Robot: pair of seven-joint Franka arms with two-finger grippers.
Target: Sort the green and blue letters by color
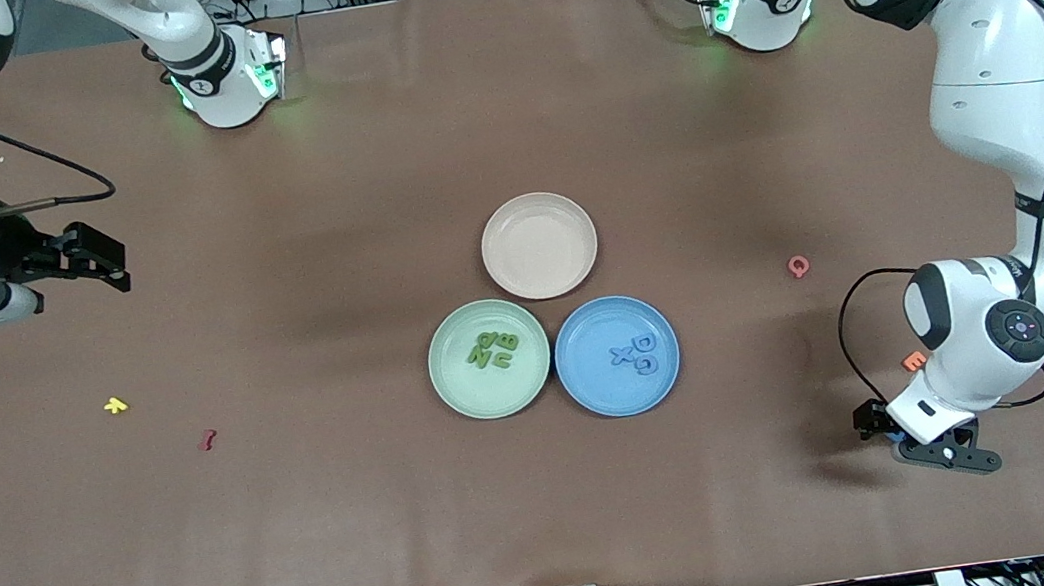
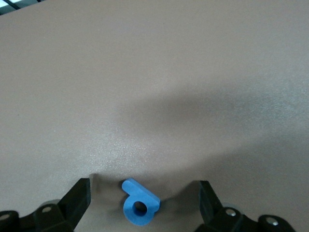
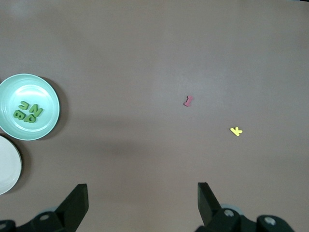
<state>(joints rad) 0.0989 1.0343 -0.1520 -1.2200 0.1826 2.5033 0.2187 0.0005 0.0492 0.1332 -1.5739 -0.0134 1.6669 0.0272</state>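
Observation:
Several green letters [image 1: 494, 347] lie in the green plate [image 1: 453, 383], also seen in the right wrist view as green letters [image 3: 28, 112]. Three blue letters [image 1: 636, 354] lie in the blue plate [image 1: 596, 394] beside it. A blue P [image 2: 140, 205] lies flat on the table at the left arm's end. My left gripper [image 1: 905, 444] is down around it, open [image 2: 143, 183], with one finger on each side and a gap to both. My right gripper [image 1: 109, 262] hangs open [image 3: 142, 186] over bare table at the right arm's end, holding nothing.
A pale pink plate [image 1: 539, 245] holding nothing stands farther from the front camera than the two coloured plates. A pink Q [image 1: 798, 267] and an orange E [image 1: 913, 361] lie near the left arm. A yellow letter [image 1: 115, 405] and a dark red letter [image 1: 206, 439] lie toward the right arm's end.

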